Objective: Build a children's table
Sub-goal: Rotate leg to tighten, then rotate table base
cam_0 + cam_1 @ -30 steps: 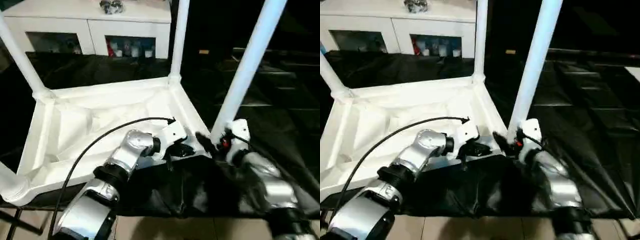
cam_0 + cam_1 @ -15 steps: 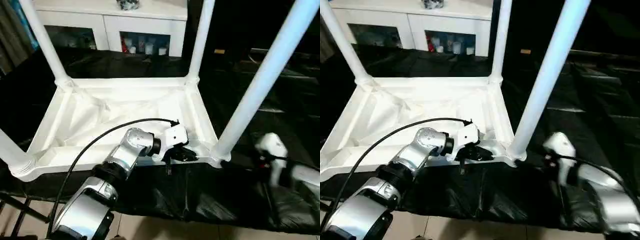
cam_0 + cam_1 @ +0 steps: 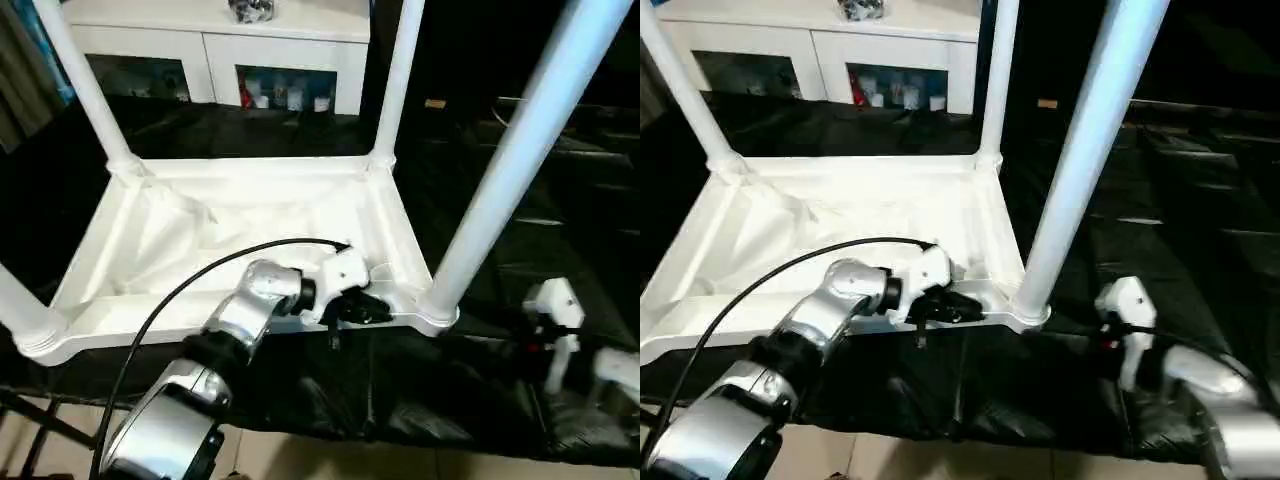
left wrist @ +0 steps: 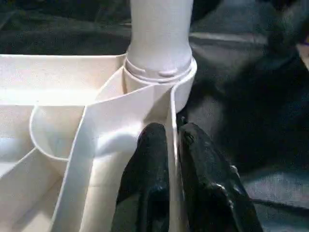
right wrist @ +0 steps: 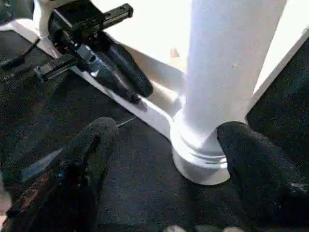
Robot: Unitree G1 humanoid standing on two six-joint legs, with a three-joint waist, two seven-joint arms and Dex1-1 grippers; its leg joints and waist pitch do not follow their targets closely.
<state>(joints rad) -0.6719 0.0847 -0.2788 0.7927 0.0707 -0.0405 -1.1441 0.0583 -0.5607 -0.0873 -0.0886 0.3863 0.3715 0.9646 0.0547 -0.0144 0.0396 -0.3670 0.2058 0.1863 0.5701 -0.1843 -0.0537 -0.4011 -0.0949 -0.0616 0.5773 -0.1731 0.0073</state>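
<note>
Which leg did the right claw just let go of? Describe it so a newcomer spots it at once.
Find the upturned white table top on the black sheet. The leg rises from its near corner socket on the robot's right. Unlike the other legs, it stands beside the left claw, which pinches the rim there, and the open right claw faces its base.

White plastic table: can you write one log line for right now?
white plastic upside-down table | left gripper pinches rim | right gripper open by near-right white tubular leg

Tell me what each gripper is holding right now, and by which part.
The left gripper pinches the table top by its near rim, beside the near right leg. The right gripper is open and holds nothing.
</note>
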